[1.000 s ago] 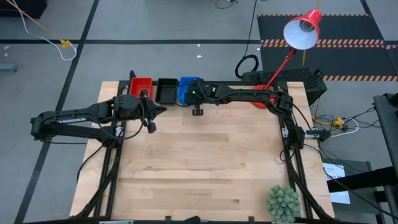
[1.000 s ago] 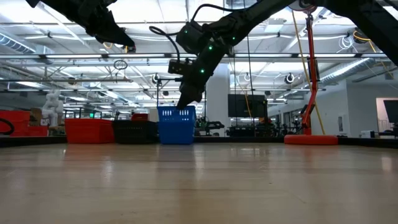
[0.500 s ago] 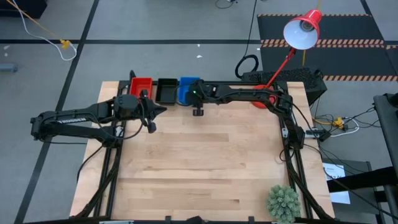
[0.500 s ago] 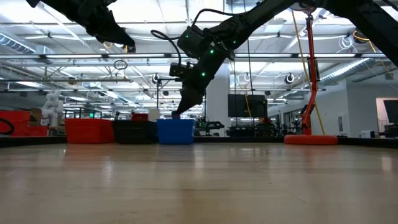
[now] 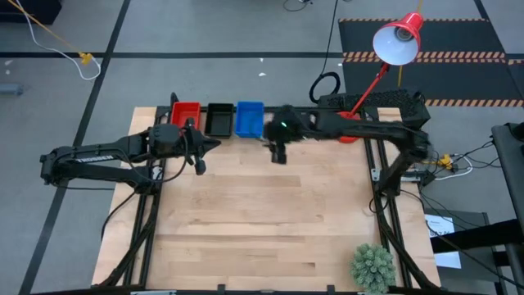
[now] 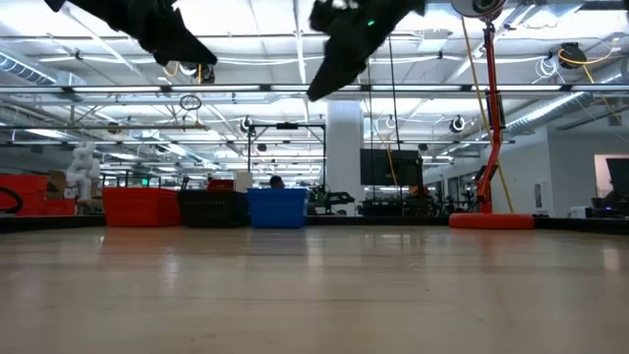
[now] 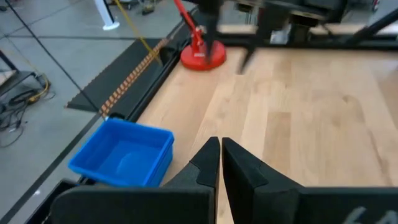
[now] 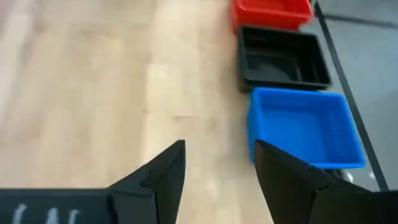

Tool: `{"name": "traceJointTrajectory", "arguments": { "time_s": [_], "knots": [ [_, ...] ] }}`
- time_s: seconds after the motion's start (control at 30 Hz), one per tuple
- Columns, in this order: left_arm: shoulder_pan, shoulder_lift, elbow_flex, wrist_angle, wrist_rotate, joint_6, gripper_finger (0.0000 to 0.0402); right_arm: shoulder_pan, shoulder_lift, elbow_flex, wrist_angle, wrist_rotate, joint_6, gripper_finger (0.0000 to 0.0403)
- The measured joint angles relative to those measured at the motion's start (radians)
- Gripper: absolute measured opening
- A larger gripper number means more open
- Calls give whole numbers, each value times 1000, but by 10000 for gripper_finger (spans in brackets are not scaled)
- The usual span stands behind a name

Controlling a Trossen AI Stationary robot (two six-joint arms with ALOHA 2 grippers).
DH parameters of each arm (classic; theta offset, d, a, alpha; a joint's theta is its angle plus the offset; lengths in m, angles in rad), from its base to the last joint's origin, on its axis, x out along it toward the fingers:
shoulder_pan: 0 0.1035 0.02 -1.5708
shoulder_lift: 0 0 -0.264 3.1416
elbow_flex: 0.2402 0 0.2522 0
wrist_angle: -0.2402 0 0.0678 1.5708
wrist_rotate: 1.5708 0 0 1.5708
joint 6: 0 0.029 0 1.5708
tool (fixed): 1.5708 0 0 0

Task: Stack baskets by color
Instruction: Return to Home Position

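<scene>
No writing can be read in any view
A pale marking runs along the left arm [image 5: 92,152] in the high view, but it is too small to make out as letters

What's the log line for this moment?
red baskets, black baskets, blue baskets: row, far edge | right hand: open, raised | left hand: shut, raised

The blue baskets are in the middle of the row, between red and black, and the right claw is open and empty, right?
No. The black baskets are in the middle; the blue baskets are at one end, the red baskets at the other, as the high view shows. The right claw is open and empty.
</scene>
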Motion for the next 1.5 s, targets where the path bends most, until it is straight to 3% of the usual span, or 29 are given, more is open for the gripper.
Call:
{"name": "traceJointTrajectory", "arguments": {
  "time_s": [0.23, 0.43, 0.7, 0.8, 1.07, 1.4, 1.5],
  "knots": [
    [-14, 0, 0, 43, 9, -39, 21, 148, -321, -405, 341, 112, 29, 146],
    [-52, -1, -17, 54, 9, -79, 21, 251, -567, -687, 500, 163, 41, 95],
    [-107, 0, -249, 366, -9, -104, 21, 339, -827, -973, 620, 239, 36, 22],
    [-124, 0, -344, 503, -11, -123, 21, 355, -895, -1058, 655, 243, 36, 4],
    [-170, 0, -557, 842, -16, -139, 21, 365, -1030, -1220, 675, 241, 105, 2],
    [-226, 0, -651, 919, -29, -136, 21, 365, -1103, -1401, 839, 128, 97, 1],
    [-244, 0, -706, 1016, -21, -114, 21, 365, -1115, -1435, 862, 127, 75, 1]
  ]
}}
